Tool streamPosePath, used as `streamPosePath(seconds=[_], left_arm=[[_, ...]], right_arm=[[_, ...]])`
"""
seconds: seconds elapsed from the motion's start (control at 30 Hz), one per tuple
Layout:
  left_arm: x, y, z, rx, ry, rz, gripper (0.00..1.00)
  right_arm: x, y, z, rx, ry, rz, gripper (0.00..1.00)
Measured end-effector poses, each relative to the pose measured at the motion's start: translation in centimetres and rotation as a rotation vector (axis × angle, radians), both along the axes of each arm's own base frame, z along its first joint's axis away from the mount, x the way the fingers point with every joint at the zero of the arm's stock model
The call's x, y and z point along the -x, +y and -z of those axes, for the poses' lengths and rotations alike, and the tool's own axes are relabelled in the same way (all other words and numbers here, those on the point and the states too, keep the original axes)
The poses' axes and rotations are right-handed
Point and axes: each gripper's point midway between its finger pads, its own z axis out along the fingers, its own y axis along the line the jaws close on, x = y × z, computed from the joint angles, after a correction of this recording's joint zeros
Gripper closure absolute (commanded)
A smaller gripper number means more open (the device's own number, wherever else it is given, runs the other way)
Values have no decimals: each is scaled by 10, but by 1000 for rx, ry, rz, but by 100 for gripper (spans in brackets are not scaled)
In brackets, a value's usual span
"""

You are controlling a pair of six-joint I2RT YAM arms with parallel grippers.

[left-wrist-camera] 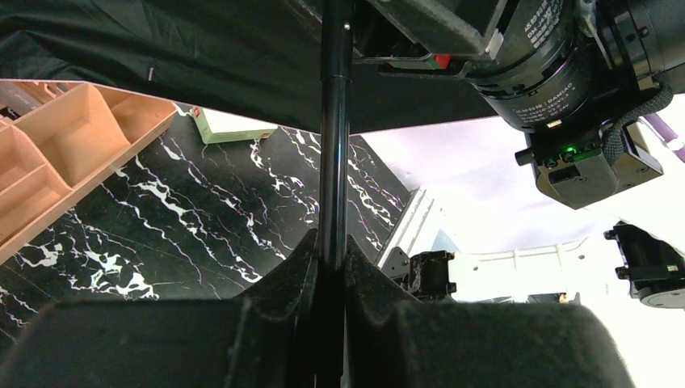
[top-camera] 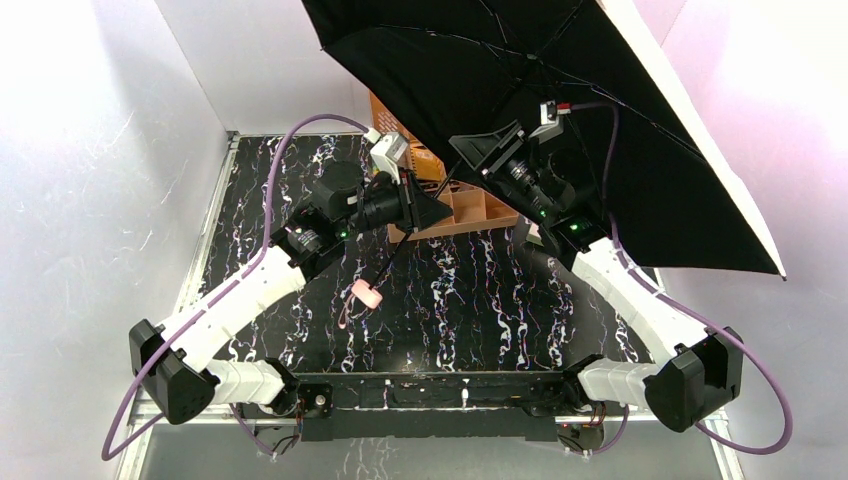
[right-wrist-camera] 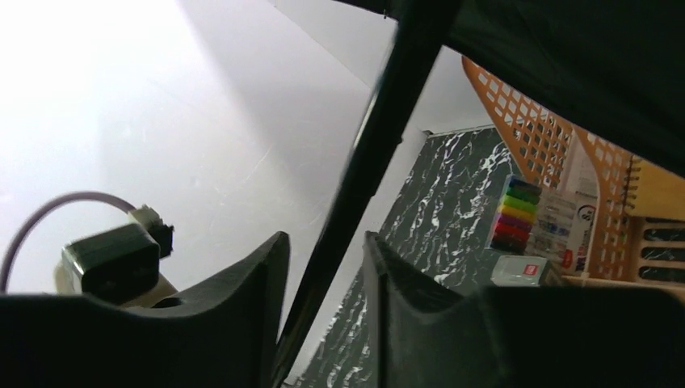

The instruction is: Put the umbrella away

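Note:
The umbrella (top-camera: 600, 130) is open and held up over the back right of the table, black underside towards the camera, with a pale pink edge (top-camera: 700, 120) on the right. Its pink strap (top-camera: 370, 296) hangs below the left arm. My left gripper (top-camera: 432, 208) is shut on the black umbrella shaft (left-wrist-camera: 333, 162), with the fingers (left-wrist-camera: 295, 271) pressed on both sides. My right gripper (top-camera: 480, 152) sits higher on the shaft (right-wrist-camera: 380, 137), under the canopy. Its jaws stand apart around the shaft, with a gap on the right side.
The orange desk organiser (top-camera: 470, 205) stands at the back middle of the black marbled table (top-camera: 480, 300), partly under the canopy; it also shows in the left wrist view (left-wrist-camera: 65, 153) and the right wrist view (right-wrist-camera: 565, 153). Coloured markers (right-wrist-camera: 517, 214) and a small white box (left-wrist-camera: 230, 125) lie beside it. White walls enclose the table.

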Motion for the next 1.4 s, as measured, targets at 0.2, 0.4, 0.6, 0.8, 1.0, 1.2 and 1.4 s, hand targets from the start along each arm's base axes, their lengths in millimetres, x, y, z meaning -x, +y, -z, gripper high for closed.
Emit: streamPosePath(seconds=[0.2, 0.4, 0.6, 0.8, 1.0, 1.2, 1.4], left_arm=[[2, 0, 10, -12, 8, 6, 99], [3, 2, 9, -19, -7, 6, 52], [-1, 8, -11, -33, -50, -26, 30], [-4, 7, -51, -38, -178, -57, 24], [-19, 2, -68, -62, -259, -104, 22], [-44, -23, -57, -131, -309, -120, 20], [-63, -46, -20, -212, -303, -110, 21]], right_arm=[[0, -1, 1, -45, 66, 14, 100], [6, 0, -17, 3, 70, 11, 100], [1, -9, -63, 162, 19, 61, 100], [-23, -27, -103, 331, -29, 220, 100], [-51, -42, -88, 514, 34, 370, 100], [-70, -43, -45, 692, 113, 442, 100], [-72, -42, -32, 739, 137, 444, 100]])
